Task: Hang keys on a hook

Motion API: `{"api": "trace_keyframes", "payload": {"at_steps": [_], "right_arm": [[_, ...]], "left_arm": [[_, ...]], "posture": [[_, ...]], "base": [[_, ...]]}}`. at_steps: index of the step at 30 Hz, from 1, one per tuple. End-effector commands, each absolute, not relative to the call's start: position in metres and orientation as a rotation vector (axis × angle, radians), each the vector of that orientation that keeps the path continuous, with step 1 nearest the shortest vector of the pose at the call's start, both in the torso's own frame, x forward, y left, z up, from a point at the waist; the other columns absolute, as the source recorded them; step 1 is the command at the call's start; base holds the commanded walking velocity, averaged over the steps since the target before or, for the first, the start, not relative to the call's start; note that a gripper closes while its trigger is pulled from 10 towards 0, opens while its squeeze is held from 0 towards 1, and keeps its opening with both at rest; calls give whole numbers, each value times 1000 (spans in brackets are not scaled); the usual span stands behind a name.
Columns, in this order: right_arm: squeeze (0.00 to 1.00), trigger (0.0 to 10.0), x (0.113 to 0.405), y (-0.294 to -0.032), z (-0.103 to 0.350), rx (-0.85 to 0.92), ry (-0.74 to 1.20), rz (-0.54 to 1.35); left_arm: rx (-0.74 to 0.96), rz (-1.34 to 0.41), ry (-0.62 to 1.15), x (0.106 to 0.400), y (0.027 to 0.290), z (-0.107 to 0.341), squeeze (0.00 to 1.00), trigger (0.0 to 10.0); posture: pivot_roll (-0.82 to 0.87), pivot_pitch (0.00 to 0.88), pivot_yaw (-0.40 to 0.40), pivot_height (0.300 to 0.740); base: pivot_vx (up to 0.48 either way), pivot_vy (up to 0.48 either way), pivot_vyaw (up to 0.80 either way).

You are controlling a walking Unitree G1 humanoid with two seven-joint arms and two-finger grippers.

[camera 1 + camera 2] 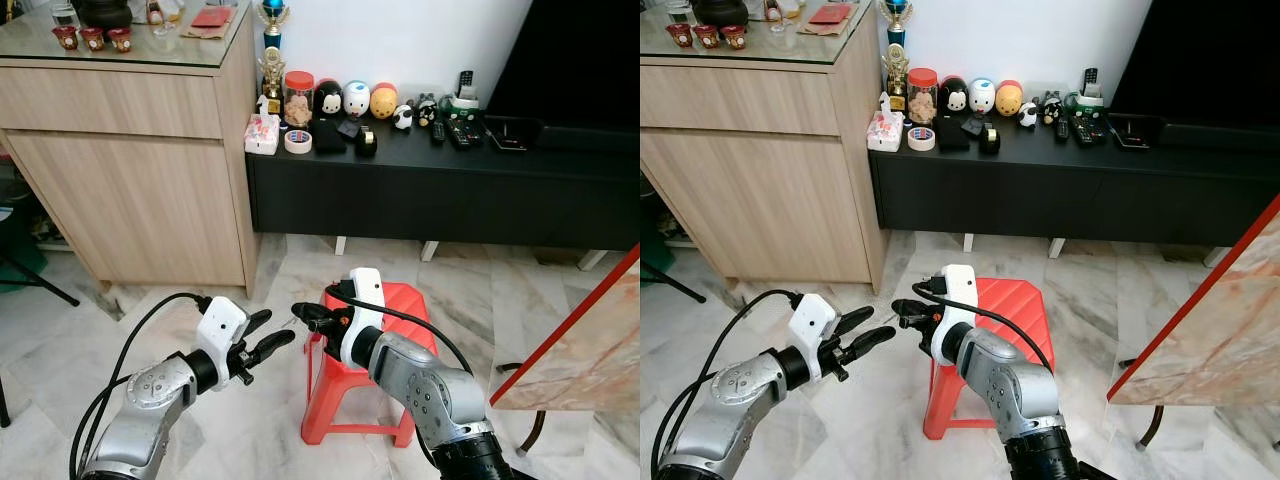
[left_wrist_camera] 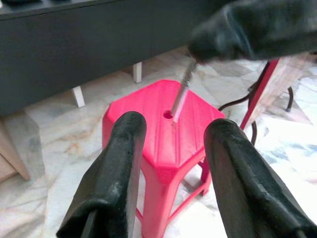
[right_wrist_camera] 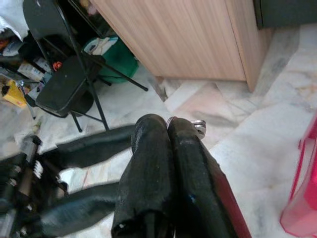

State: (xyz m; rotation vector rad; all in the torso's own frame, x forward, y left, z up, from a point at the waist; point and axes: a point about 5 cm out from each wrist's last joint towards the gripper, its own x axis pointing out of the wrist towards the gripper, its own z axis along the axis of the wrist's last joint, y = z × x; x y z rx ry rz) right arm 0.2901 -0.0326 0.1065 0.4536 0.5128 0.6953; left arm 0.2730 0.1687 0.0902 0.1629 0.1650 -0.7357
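My right gripper is shut on the keys and held low, above a red plastic stool. One silver key hangs down from its black fingers, and a bit of metal ring shows at the fingertips. My left gripper stands open just to the left, its two fingers pointing at the right gripper's tips with a small gap between them. In the left wrist view the hanging key is a little beyond its open fingers, above the stool.
A light wooden cabinet stands at the back left. Beside it is a low black console with figurines, tape and remotes. A red-edged marble tabletop juts in from the right. A black folding chair stands on the marble floor.
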Motion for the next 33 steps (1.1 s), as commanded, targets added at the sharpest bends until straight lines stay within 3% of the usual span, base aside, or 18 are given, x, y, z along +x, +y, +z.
{"api": "trace_keyframes", "payload": {"at_steps": [1, 33], "right_arm": [[0, 10000, 291, -30, 117, 480, 483, 700], [0, 10000, 288, -25, 119, 497, 498, 730]], "left_arm": [[152, -747, 181, 271, 167, 88, 0, 10000], [108, -688, 125, 279, 163, 94, 0, 10000]], "posture": [[85, 22, -111, 740], [83, 38, -115, 740]], "base": [[0, 0, 0], [0, 0, 0]]}}
